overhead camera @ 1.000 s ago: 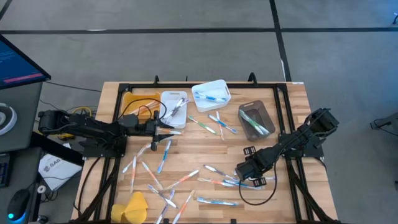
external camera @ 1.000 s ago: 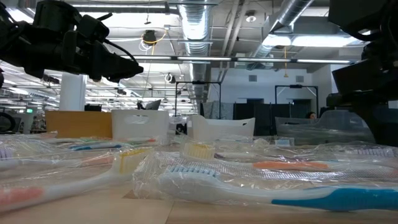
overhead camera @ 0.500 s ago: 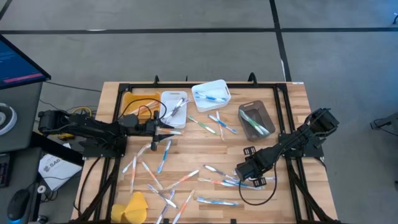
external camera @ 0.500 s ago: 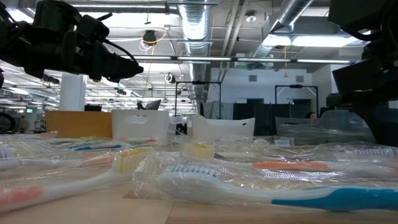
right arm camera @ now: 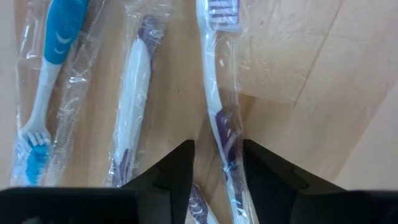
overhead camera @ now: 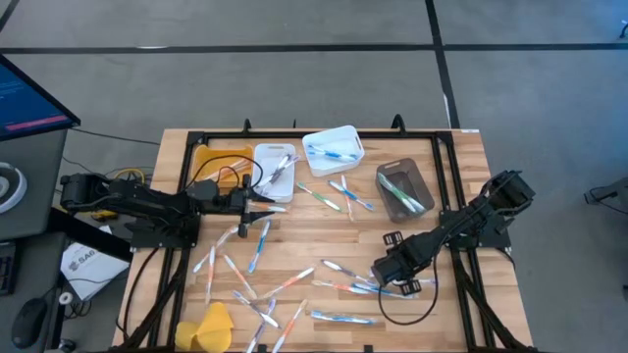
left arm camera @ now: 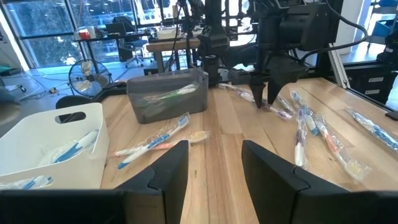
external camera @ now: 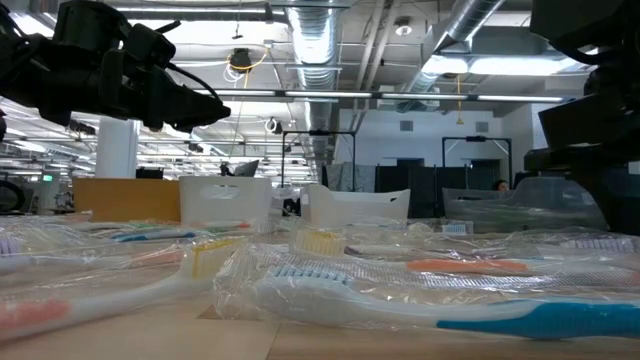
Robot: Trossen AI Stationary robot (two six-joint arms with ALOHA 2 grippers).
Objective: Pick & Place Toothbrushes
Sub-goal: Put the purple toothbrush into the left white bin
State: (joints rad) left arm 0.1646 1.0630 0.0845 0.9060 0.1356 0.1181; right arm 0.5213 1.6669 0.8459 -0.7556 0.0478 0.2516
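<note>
1. The wooden table (overhead camera: 461, 186) is carrying the whole spread, with two dark arms reaching in from either side
2. The left arm is lying low along the left edge, its left gripper (overhead camera: 263, 203) hovering just in front of the bins; its fingers (left arm camera: 169, 168) are standing apart with only bare wood between them
3. The right arm is angling down from the right edge, its right gripper (overhead camera: 385, 275) sitting low over the wrapped brushes near the front right
4. In the right wrist view the right gripper (right arm camera: 217, 163) is straddling a purple-and-white toothbrush (right arm camera: 219, 106), whose wrapped handle is running down into the gap between the fingers; whether they are pressing on it I cannot tell
5. Four bins are standing in a row at the back: an orange bin (overhead camera: 218, 160), a white bin (overhead camera: 275, 169), a second white bin (overhead camera: 334, 150) and a dark grey bin (overhead camera: 400, 189), each of the last three showing brushes inside
6. A yellow cloth-like lump (overhead camera: 208, 327) is sitting at the front left corner
7. The toothbrushes (overhead camera: 257, 279) are lying scattered in clear wrappers over the middle and front of the table, a few more (overhead camera: 339, 192) resting just in front of the bins
8. A blue-and-white toothbrush (right arm camera: 50, 81) is lying beside the purple one, a wrapped white one between them
</note>
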